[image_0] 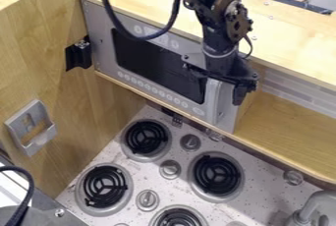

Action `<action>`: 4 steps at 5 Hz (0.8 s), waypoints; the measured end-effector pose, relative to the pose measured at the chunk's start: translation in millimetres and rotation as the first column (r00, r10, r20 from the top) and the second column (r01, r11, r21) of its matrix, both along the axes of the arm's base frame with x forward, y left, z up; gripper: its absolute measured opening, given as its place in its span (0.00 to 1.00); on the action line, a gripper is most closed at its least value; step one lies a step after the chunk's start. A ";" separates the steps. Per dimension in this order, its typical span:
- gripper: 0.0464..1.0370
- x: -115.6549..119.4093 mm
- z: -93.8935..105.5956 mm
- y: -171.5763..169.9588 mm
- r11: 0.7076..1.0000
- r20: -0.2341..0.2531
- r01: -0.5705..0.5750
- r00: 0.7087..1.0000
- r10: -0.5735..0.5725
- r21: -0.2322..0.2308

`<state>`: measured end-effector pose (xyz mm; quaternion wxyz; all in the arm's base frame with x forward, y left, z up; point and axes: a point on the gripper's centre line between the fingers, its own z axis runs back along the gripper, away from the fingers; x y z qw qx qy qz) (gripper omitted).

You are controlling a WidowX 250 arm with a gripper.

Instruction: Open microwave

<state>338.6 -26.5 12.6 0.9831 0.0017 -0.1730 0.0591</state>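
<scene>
The pincer (216, 84), spread apart, hangs by the handle (212, 100) at the microwave's (102, 37) four o'clock; a shallow grip could slip off when pulled.

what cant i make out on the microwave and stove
Inside of the microwave: camera view, behind its dark door window
Top of the door handle: camera view, behind the gripper
Button markings: camera view, too small
Lowest burner: camera view, cut by the bottom edge
</scene>
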 end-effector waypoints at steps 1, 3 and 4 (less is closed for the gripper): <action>0.96 8.5 -4.2 2.1 1.000 -0.006 0.011 1.000 -0.011 0.009; 0.92 15.2 -20.6 7.7 1.000 -0.050 0.015 0.999 -0.014 0.021; 0.65 15.3 -20.0 11.2 0.999 -0.046 -0.005 0.999 0.007 0.041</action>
